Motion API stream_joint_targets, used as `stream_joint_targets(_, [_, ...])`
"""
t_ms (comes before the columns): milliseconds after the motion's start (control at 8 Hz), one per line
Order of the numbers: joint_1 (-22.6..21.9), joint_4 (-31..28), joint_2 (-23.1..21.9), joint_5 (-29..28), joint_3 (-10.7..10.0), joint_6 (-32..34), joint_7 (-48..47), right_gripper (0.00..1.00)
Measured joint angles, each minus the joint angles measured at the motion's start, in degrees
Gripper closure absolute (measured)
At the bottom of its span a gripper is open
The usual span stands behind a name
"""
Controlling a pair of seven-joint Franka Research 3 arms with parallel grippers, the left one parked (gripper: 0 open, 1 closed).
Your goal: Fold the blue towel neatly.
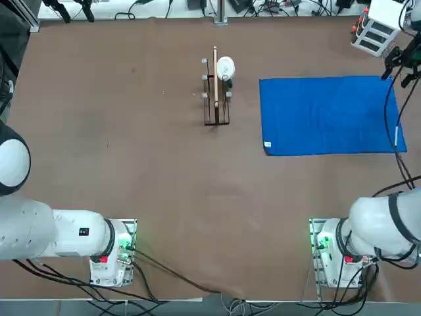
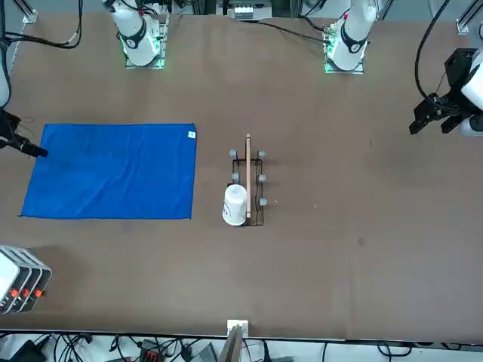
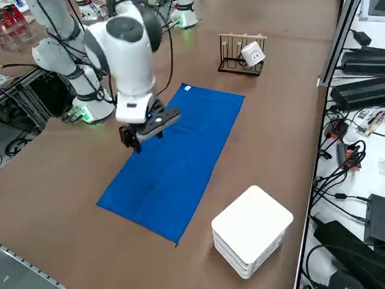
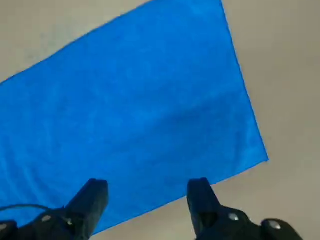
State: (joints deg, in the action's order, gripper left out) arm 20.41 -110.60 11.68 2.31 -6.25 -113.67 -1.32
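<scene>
The blue towel (image 1: 329,115) lies flat and spread out on the brown table, with its small white tag (image 1: 268,144) at one corner. My right gripper (image 1: 398,68) hangs above the towel, near its long edge on the arm's side. In the right side view the gripper (image 3: 139,136) hovers over the long edge of the towel (image 3: 174,162) on the arm's side. Seen from the wrist, both fingers (image 4: 93,199) stand apart with nothing between them, and the towel (image 4: 135,115) lies below them with a corner showing.
A dark wire rack (image 1: 216,99) holding a white mug (image 1: 225,67) stands to the left of the towel, mid-table. A white boxy device (image 3: 252,232) sits just beyond the towel's long edge away from the arms. Cables trail along the table's edges.
</scene>
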Motion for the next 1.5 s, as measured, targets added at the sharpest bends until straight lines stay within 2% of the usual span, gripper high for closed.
stream_joint_targets(375, [4.99, -2.09, -0.01, -2.72, -0.02, -1.48, -0.35, 0.05])
stream_joint_targets(1000, [13.45, -12.39, 0.15, -2.92, -0.09, -13.09, 0.13, 0.07])
stream_joint_targets(1500, [19.59, -13.37, 3.92, -2.92, -0.06, -17.78, 6.4, 0.13])
